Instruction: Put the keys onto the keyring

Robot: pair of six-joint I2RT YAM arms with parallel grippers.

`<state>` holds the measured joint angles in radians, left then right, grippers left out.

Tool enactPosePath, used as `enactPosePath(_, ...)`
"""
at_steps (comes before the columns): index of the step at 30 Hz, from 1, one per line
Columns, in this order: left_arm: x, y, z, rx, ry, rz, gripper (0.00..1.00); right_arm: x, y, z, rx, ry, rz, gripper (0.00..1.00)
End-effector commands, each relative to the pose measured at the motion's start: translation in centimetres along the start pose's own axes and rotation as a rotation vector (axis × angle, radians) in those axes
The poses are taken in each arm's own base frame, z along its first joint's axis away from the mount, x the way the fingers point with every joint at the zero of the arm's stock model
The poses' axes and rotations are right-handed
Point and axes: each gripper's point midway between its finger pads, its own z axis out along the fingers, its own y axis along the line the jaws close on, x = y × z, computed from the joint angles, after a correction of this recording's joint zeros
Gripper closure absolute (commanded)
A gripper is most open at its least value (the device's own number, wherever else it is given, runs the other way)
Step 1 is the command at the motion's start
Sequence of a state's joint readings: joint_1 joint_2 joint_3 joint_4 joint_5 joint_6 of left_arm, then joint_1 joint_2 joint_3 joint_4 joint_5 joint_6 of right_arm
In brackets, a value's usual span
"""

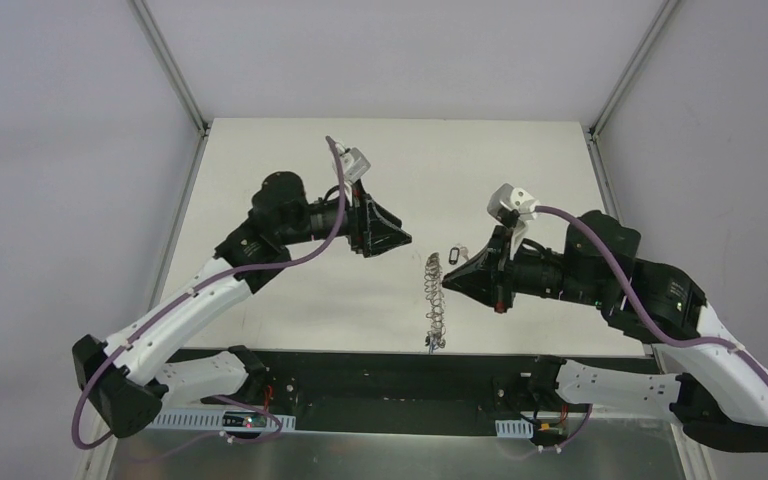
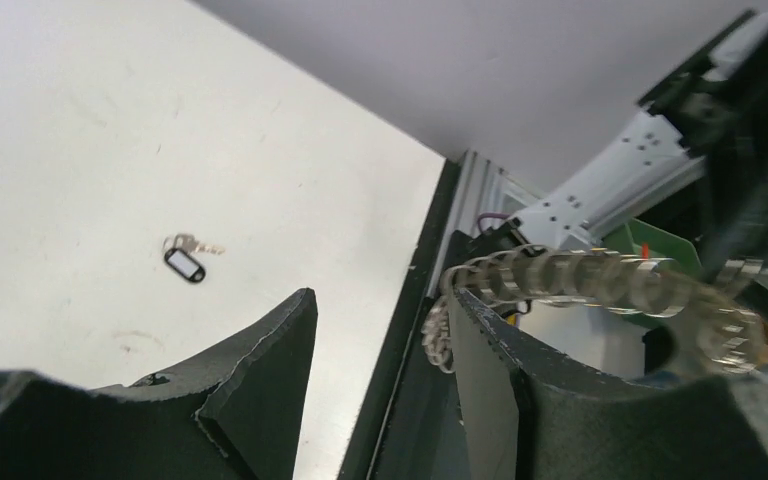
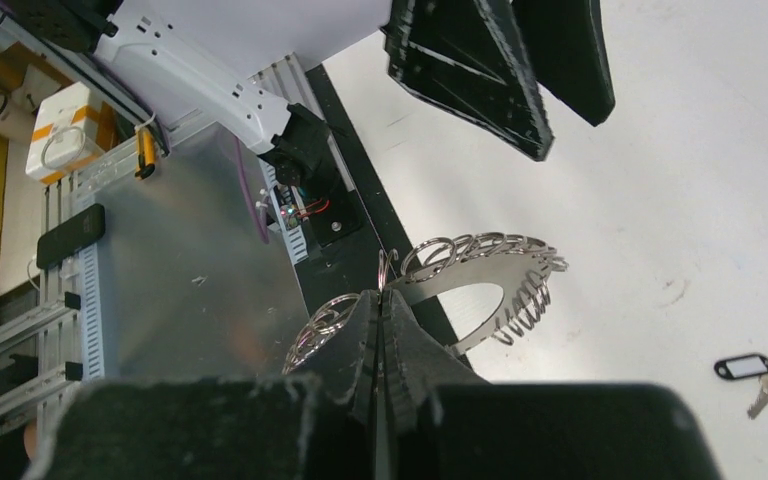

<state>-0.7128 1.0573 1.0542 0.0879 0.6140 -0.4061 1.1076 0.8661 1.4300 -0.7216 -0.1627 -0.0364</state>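
The keyring is a flat grey ring with wire loops round its rim. My right gripper is shut on its rim and holds it upright on edge above the table's front. In the right wrist view the ring sticks out past the closed gripper. One key with a black tag lies on the table just behind the ring; it also shows in the left wrist view and the right wrist view. My left gripper is open and empty, left of the ring. In its own view the left gripper faces the ring.
The white table ends in a black front rail where the arm bases sit. Aluminium frame posts stand at the back corners. The left gripper's fingers hang above the ring in the right wrist view.
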Motion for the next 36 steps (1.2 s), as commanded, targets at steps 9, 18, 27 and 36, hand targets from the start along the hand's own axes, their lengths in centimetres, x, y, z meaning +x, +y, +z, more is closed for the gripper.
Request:
enactPosePath(9,5.7,8.3,8.2,-0.066,0.11,-0.145,0.46,-0.4,-2.5,-3.0,0.206,-0.029,0.14,1.0)
enactPosePath(18,10.0,14.6,14.5,-0.017,0.208,-0.341,0.41,-0.3,-2.6,-3.3,0.225,-0.006,0.167,1.0)
enactPosePath(27,13.7,19.5,17.7,-0.037,0.296,-0.457,0.42,-0.2,-1.9,-3.4,0.188,-0.006,0.171,1.0)
enactPosePath(36,17.9,22.7,18.5,-0.139,0.445,-0.517,0.42,0.1,-1.9,-3.5,0.181,0.0,0.155,1.0)
